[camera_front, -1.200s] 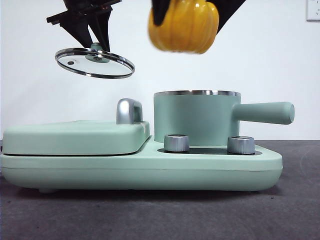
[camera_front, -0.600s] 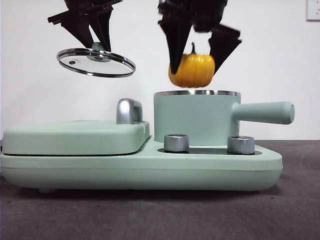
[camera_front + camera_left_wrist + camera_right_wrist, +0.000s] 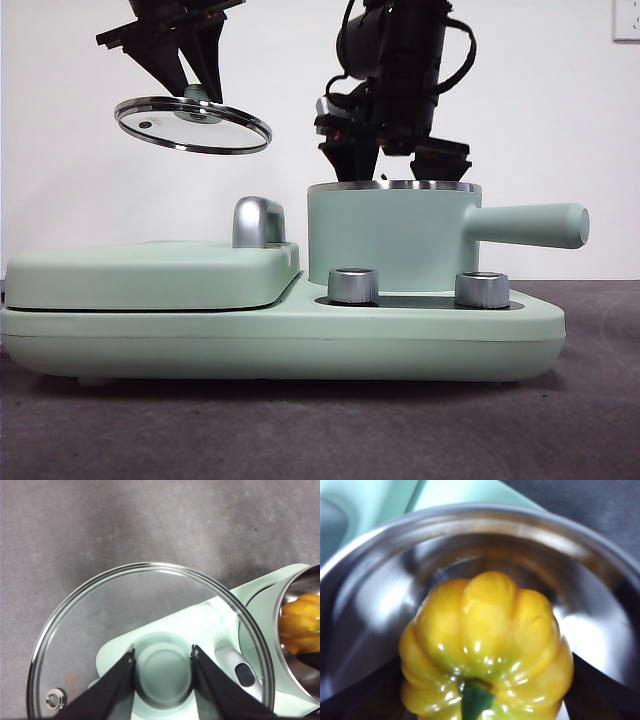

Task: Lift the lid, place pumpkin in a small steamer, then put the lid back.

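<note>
Sitting inside the small steamer (image 3: 380,580), the pumpkin (image 3: 487,645)

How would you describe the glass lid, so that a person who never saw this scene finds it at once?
Start from the wide mint-green appliance on the table. Above its flat rectangular cover, the left gripper holds the lid in the air by its mint-green knob. It is the only clear round disc with a steel rim.
</note>
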`<state>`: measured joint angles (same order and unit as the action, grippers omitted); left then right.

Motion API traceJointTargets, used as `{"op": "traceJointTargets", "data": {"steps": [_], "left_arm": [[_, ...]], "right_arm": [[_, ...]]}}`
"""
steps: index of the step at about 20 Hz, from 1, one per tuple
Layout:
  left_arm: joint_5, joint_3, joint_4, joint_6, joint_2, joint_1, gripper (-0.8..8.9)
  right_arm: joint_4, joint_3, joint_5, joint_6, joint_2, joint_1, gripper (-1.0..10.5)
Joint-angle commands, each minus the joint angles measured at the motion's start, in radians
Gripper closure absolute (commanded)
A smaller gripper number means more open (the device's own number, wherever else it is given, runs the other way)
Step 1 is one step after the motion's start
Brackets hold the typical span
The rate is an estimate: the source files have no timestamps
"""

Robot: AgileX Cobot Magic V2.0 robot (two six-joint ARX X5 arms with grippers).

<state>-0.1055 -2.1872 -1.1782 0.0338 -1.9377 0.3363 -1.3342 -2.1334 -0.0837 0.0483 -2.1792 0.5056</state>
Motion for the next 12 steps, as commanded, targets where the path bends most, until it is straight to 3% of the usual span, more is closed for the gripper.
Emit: {"op": "traceJointTargets", "data": {"steps": [1, 5, 12], "left_arm": [[-0.002, -0.041, 0.021, 0.008, 0.007, 0.001, 7.95], [-0.002, -0.041, 0.021, 0.008, 0.007, 0.001, 7.95], [-0.002, -0.041, 0.021, 0.007, 0.007, -0.002, 7.95]], "right_arm": [[-0.013, -0.026, -0.023, -0.01, -0.038, 0.008, 7.1], [-0.018, -0.026, -0.022, -0.008, -0.053, 0.008, 7.1], [-0.026, -0.026, -0.021, 0.005, -0.053, 0.009, 4.8]]}}
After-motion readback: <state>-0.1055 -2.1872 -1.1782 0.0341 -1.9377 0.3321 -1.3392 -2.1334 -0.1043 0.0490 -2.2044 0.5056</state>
